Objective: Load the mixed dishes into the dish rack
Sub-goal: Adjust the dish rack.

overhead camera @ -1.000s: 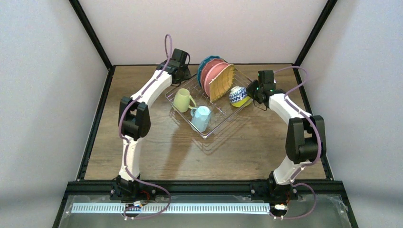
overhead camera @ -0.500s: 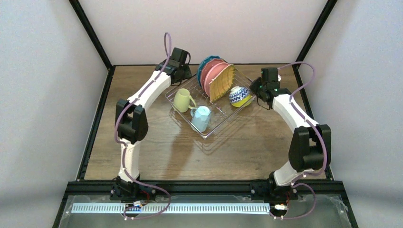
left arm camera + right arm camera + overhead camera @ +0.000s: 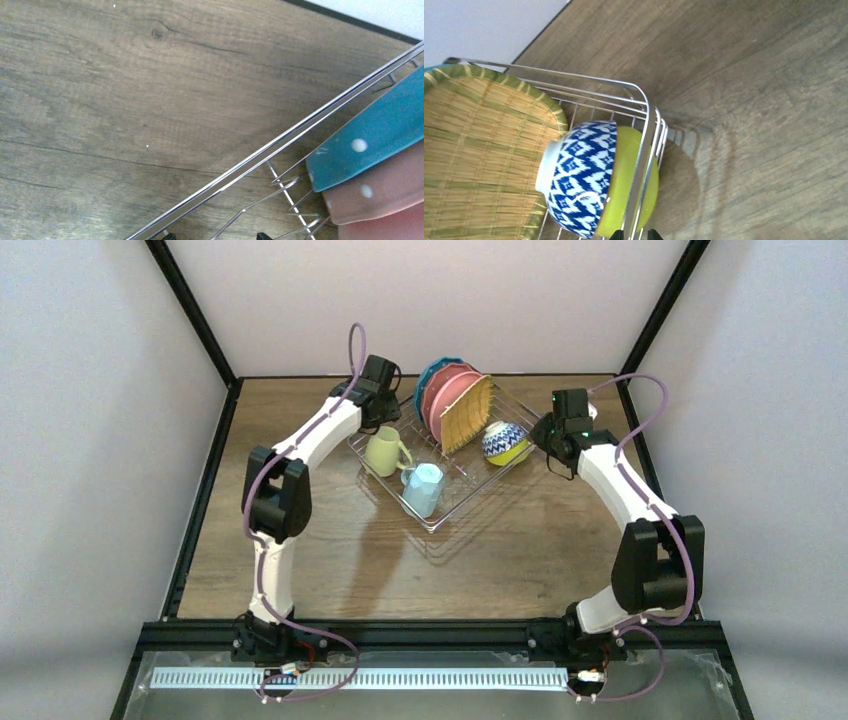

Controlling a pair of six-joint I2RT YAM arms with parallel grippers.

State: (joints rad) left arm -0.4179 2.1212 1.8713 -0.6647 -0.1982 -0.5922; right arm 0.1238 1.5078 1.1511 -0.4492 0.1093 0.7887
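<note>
Every dish I can see already sits in the dish rack (image 3: 470,492), upper centre of the overhead view, so the loading looks all but finished to me. The blue dotted plate (image 3: 431,374), pink plates (image 3: 448,396) and woven tan plate (image 3: 467,416) stand on edge in a row at its top. The pale green mug (image 3: 383,451) and light blue mug (image 3: 422,489) sit lower left of them. The blue-patterned bowl (image 3: 579,175) nests over the lime bowl (image 3: 630,182), both tipped against the rack's right corner wire.

The left gripper (image 3: 214,237) hovers over the rack's upper-left rim, its tips apart with nothing between them. The right gripper (image 3: 634,234) hangs just beside the bowls. Only its tips peek in, so I cannot tell whether it is closed.

Next, I'd guess, both arms must draw back over the wooden table (image 3: 330,560) without snagging the rim wire or jostling the leaning bowls.
</note>
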